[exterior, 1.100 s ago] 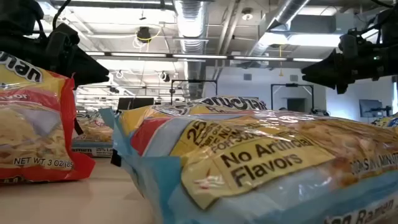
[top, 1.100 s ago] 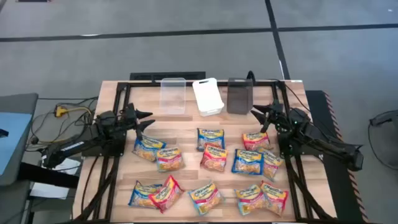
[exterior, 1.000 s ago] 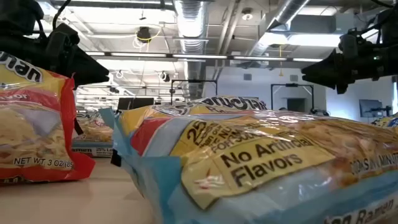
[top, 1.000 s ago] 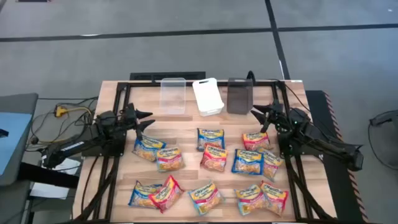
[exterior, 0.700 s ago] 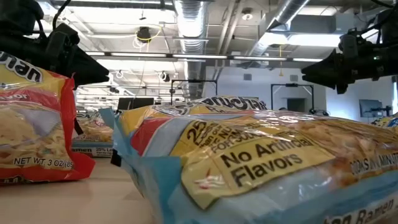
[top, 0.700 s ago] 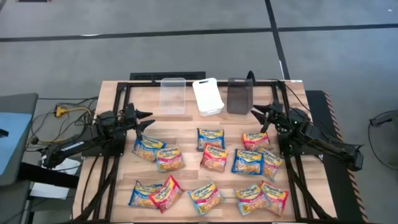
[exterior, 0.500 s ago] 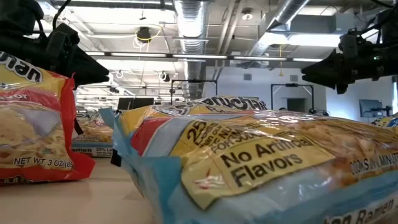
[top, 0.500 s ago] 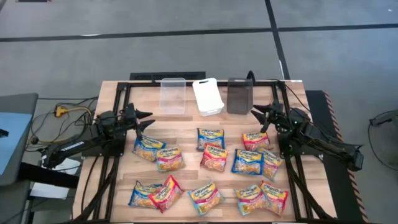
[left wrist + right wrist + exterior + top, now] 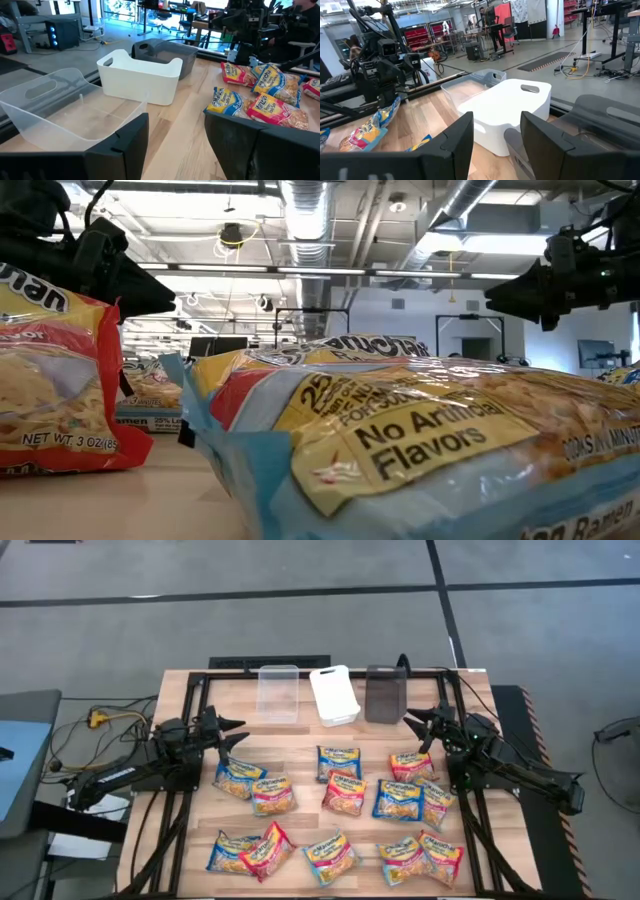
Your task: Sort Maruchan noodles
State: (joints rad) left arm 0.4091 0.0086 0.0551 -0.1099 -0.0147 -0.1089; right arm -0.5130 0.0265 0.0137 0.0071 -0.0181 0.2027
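Several Maruchan noodle packets (image 9: 343, 792) in red, blue-and-yellow and light blue prints lie flat across the near half of the wooden table; two of them fill the low view (image 9: 400, 440). My left gripper (image 9: 235, 731) hovers open above the table's left side, over the leftmost packets (image 9: 238, 778). My right gripper (image 9: 420, 727) hovers open at the right side, above a red packet (image 9: 410, 764). In the wrist views nothing lies between the left gripper's (image 9: 175, 145) or the right gripper's (image 9: 495, 140) fingers.
Three bins stand in a row at the table's far edge: a clear one (image 9: 279, 692), a white one (image 9: 334, 695) lying askew, and a dark one (image 9: 384, 693). A black frame (image 9: 300, 668) borders the table. Bare wood shows between bins and packets (image 9: 300, 740).
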